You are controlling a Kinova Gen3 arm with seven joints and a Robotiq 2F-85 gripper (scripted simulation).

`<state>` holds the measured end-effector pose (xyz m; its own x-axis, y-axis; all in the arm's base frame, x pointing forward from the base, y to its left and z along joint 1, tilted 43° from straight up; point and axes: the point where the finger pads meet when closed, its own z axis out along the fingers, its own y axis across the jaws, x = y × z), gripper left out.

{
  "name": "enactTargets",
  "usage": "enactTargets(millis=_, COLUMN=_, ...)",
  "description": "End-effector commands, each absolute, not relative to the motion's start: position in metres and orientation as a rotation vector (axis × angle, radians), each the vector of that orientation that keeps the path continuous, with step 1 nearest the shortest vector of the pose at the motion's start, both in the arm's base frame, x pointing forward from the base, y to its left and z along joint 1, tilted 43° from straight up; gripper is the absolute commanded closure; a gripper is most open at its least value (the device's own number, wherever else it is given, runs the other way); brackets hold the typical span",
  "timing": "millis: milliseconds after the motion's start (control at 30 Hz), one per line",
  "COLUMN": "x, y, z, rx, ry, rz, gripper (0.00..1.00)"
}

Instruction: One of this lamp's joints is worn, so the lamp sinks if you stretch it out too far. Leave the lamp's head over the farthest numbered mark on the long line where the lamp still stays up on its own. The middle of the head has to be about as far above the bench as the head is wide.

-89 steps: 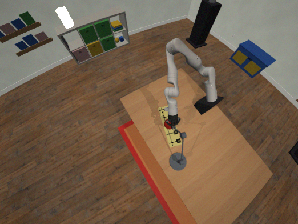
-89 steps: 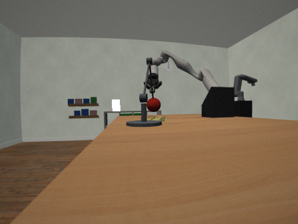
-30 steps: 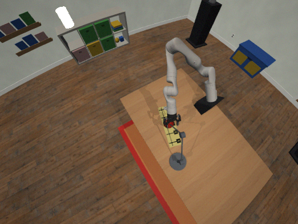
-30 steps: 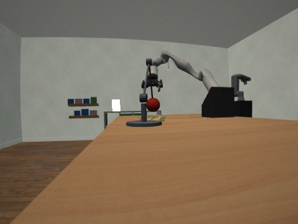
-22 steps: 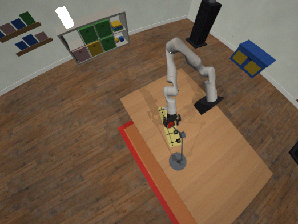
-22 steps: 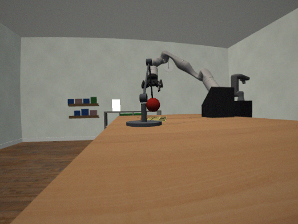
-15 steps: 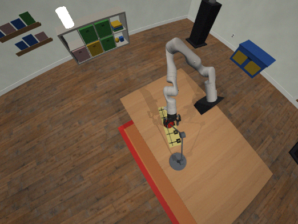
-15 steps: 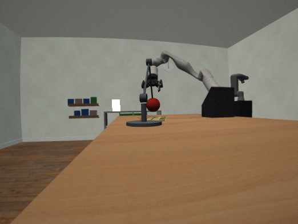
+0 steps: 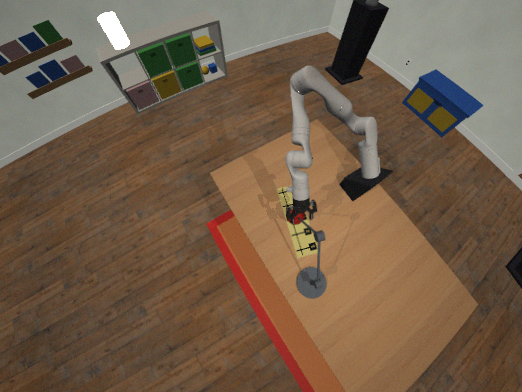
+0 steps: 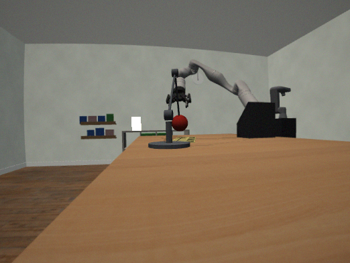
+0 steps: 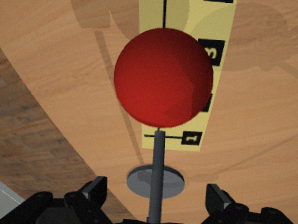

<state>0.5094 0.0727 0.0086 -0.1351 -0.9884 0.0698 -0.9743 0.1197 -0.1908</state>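
Note:
The lamp has a round grey base (image 9: 312, 283) (image 10: 169, 145) (image 11: 154, 181), thin grey arms with an elbow joint (image 9: 320, 236), and a red ball head (image 9: 298, 218) (image 10: 180, 123) (image 11: 162, 78). The head hangs free above the yellow strip (image 9: 300, 245) (image 10: 184, 139) (image 11: 222, 19) with the long line and numbered marks. In the wrist view it covers the stretch between mark 1 (image 11: 190, 137) and mark 3 (image 11: 212, 51). My gripper (image 9: 302, 207) (image 10: 178, 98) (image 11: 155, 191) is open and empty, straight above the head and apart from it.
The wooden bench (image 9: 400, 280) (image 10: 218, 201) carries the lamp and my black arm base (image 9: 365, 182) (image 10: 265, 121). A red-edged board (image 9: 235, 260) lies along the bench's left side. A shelf unit (image 9: 165, 65) and a blue cabinet (image 9: 440, 102) stand far off by the walls.

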Motion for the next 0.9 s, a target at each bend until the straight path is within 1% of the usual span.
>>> enactTargets(millis=0, x=0.51, y=0.074, z=0.009, rx=-2.016, ry=2.291, rz=-0.293, gripper=0.0)
enactTargets(millis=400, x=0.51, y=0.074, z=0.009, rx=-2.016, ry=2.291, rz=-0.293, gripper=0.0)
enactTargets(millis=867, x=0.498, y=0.08, z=0.069, rx=-2.016, ry=2.291, rz=-0.293, gripper=0.0)
